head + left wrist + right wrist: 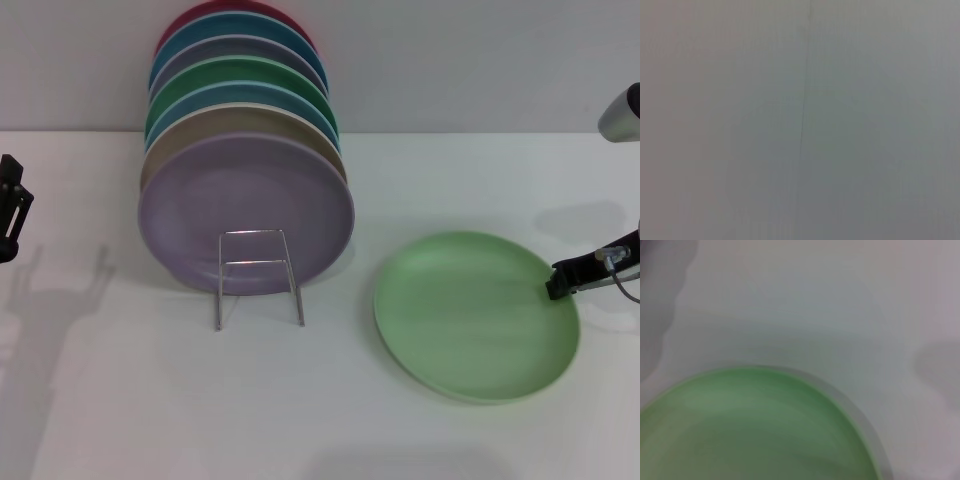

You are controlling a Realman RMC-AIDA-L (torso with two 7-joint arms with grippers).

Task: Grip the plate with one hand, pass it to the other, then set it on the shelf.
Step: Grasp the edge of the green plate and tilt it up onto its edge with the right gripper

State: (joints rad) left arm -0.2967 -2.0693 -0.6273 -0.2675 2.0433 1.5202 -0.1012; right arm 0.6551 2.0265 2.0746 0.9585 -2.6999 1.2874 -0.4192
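Note:
The pale mint-green plate (475, 315) lies flat on the white table, right of centre. In the right wrist view its rim (750, 430) fills the lower part, seen close up. My right gripper (560, 282) reaches in from the right edge and sits at the plate's right rim, low over the table. The shelf (257, 265), a thin silver wire rack, stands left of centre with its front loop and legs toward me. My left gripper (10, 210) hangs at the far left edge, well away from the plate. The left wrist view shows only a plain grey surface.
Several coloured plates stand upright in a row on the rack, a lilac plate (245, 215) at the front and a dark green plate (240, 75) farther back. A pale wall rises behind the table (130, 400).

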